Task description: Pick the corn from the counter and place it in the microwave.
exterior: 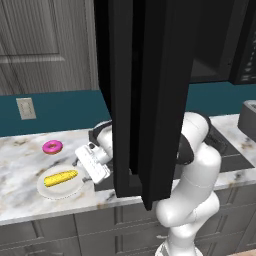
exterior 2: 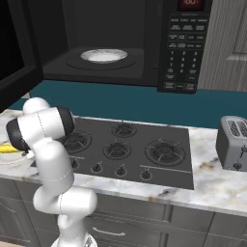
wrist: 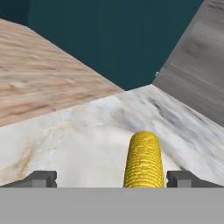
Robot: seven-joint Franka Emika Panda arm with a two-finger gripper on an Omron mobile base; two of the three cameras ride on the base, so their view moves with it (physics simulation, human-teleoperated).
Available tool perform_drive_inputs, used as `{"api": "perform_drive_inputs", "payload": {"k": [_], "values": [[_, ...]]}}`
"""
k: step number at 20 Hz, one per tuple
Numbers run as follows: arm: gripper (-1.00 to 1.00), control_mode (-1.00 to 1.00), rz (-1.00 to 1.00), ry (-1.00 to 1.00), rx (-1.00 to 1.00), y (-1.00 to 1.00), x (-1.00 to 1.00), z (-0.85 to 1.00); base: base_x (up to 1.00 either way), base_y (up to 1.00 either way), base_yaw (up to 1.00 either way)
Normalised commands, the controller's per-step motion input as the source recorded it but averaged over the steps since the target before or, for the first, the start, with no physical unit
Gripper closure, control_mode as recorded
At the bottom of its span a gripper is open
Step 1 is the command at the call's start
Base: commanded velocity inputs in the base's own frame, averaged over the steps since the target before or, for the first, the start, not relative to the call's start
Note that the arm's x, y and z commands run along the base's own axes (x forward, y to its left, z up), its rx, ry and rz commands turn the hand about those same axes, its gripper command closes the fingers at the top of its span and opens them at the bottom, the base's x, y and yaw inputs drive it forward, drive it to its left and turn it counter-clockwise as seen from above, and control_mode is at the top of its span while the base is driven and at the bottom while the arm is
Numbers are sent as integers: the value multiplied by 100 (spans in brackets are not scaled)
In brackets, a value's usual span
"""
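The yellow corn (exterior: 61, 177) lies on a white plate (exterior: 52, 192) on the marble counter (exterior: 20, 170), left of the stovetop. My gripper (exterior: 79, 165) hovers low at the corn's right end, reaching in from the arm. In the hand view the corn (wrist: 143, 159) lies lengthwise between the open fingertips (wrist: 41, 179), closer to the right one, and touches neither. The microwave (exterior 2: 183, 48) hangs above the stove, its cavity (exterior 2: 58, 29) open. Its tall black door (exterior: 145, 100) is swung out over the counter edge, and a sliver of corn (exterior 2: 7, 148) shows at the far left.
A pink-frosted donut (exterior: 52, 147) sits behind the plate. Inside the microwave is a white turntable plate (exterior 2: 103, 55). The dark stovetop (exterior 2: 125, 149) with knobs fills the middle of the counter, and a grey toaster (exterior 2: 234, 142) stands at the right.
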Motion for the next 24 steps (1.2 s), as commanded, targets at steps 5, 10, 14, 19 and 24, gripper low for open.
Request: {"api": "perform_drive_inputs", "payload": {"k": [5, 10, 14, 19, 24], "values": [[-100, -100, -2, 0, 9, 8, 13, 0, 0, 0, 0], [-100, -100, -2, 0, 2, 16, 8, -1, 0, 0, 0], [-100, -100, -1, -1, 0, 25, 7, 0, 0, 0, 0], [-100, -100, -1, -1, 0, 25, 13, 0, 0, 0, 0], [-100, -100, -1, 0, 0, 9, 8, -9, 0, 0, 0]]}}
